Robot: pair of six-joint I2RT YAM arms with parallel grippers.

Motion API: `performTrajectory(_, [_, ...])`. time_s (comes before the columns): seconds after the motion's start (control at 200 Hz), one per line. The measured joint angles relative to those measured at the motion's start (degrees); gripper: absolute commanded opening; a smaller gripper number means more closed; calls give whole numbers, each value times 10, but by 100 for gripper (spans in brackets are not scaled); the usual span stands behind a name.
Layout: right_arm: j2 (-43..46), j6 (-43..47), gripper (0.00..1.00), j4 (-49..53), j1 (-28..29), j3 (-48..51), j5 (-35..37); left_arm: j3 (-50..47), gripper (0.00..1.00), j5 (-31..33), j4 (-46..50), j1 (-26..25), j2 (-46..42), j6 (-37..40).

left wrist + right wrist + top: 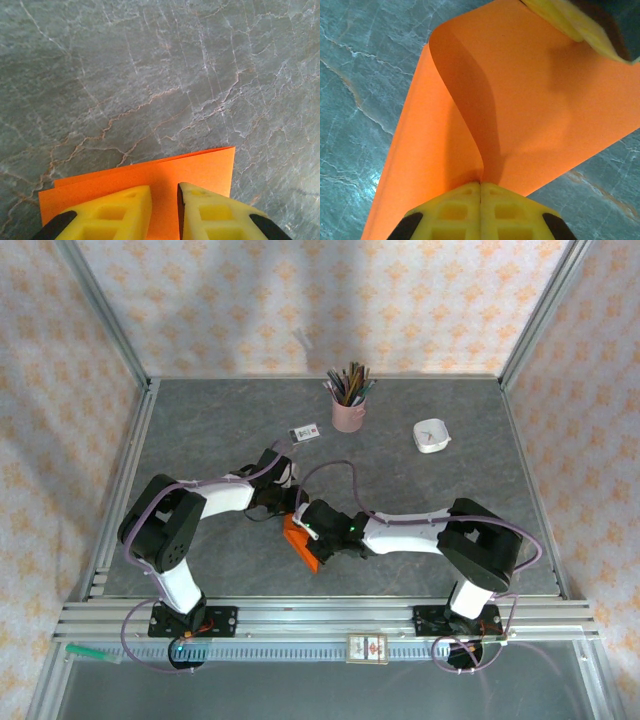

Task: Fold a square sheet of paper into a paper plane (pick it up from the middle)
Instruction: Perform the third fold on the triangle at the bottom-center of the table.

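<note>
The right claw (480,184) is seen closed tight on the paper (530,115). A raised ridge of the sheet is pinched between its pads, so the orange surface is pulled into a soft curl on either side. The left claw (164,191) is held narrow, its jaws a little apart, with the paper lying under and between them. Whether the sheet is pinned down or only hovered over cannot be told from its own view. In the right wrist view a finger (570,22) of it is seen against the far part of the sheet. In the left wrist view two layers are shown, slightly offset, so at least one fold is judged to be made already. The paper is found on the table (150,75) near the front middle, between the two claws, well apart from the cup (348,416) and the card (304,432).

The step in hand is judged to be the bringing over of a flap. It would be done best if the far part were pressed flat by the left claw while the pinched part is carried across low and slowly. The edges should be matched before anything is let go, since a skewed crease would be carried into every later fold. The crease should then be pressed from the middle outward.
</note>
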State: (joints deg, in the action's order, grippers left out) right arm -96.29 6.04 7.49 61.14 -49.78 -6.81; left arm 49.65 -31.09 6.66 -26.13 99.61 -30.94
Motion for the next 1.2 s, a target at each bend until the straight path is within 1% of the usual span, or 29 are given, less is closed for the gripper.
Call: performTrajectory(1.201, [-14, 0, 1, -1, 1, 0, 4, 2, 29, 0, 1, 0, 0, 9])
